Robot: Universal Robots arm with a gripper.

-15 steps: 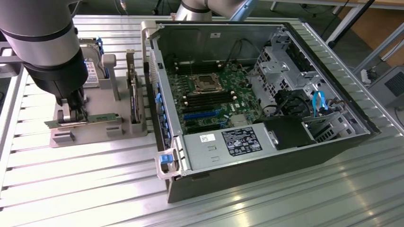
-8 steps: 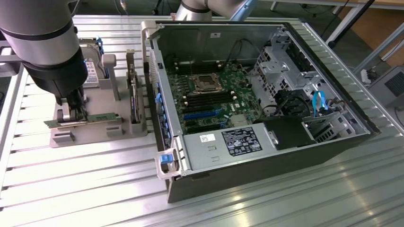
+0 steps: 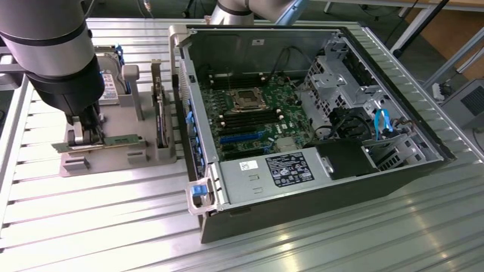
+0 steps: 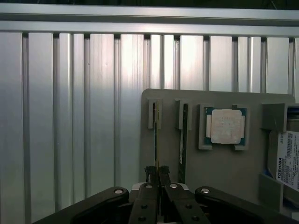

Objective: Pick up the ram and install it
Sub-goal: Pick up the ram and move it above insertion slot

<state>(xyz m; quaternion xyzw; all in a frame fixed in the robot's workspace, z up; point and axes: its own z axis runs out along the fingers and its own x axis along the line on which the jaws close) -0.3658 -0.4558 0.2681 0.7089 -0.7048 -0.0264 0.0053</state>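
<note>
**A:** How is the pincer set?

**B:** Narrow, nipped on the thin upper edge of the ram. The green stick hangs from the grip above the outermost slot of the grey holder. In the exterior view the grip sits close to the middle of the stick.

**A:** Which step is that, then?

**B:** The pick-up, I'd judge. The stick is gripped but not carried off, and nothing of the install has begun. It is held above the holder, out of its slot.

**A:** What would lifting it away call for?

**B:** A clean lift straight up, I reckon, with no twist. A dark card stands on edge in the neighbouring slot, just beside the ram, so a lean that way risks a knock. The processor and the hard drive lie farther along the holder, well apart from the grip.

**A:** And room to move?

**B:** On the ram's free side the holder's edge is near, with bare table beyond it. The computer case lies toward the exterior view's right. Its near wall rises between the holder and the motherboard, and that is an edge to clear.
</note>
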